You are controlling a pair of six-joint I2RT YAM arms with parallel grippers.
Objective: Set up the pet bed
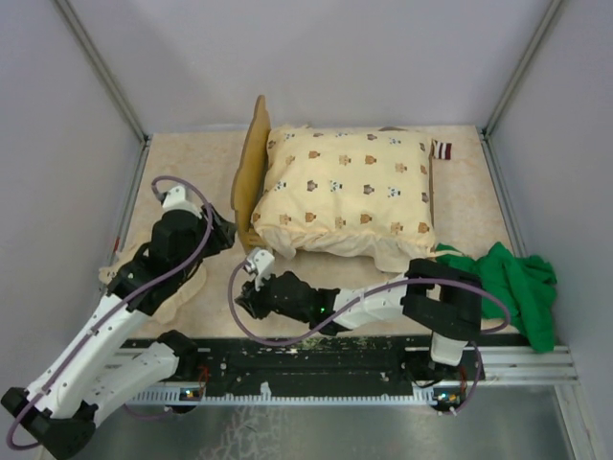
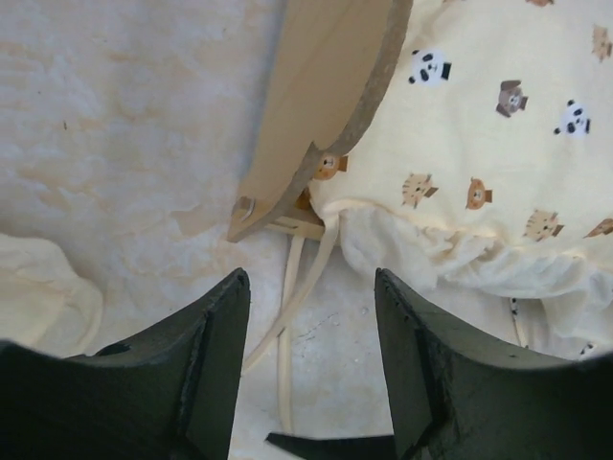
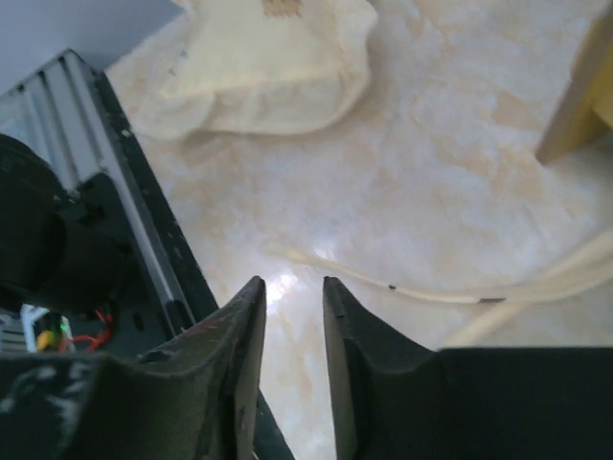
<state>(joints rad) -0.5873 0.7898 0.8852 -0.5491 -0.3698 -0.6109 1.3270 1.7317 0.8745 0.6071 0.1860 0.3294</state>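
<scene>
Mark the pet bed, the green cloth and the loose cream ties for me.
pet bed (image 1: 251, 163): top view, on its wooden headboard.
green cloth (image 1: 515, 278): top view, middle of the heap.
cream ties (image 2: 286, 345): left wrist view, on the strand below the bed's corner.

No writing, number or brand can be read in any view. The cream quilt (image 1: 350, 192) at centre frame carries only small animal faces. The striped tag (image 1: 442, 149) at its upper right shows no legible letters.
</scene>
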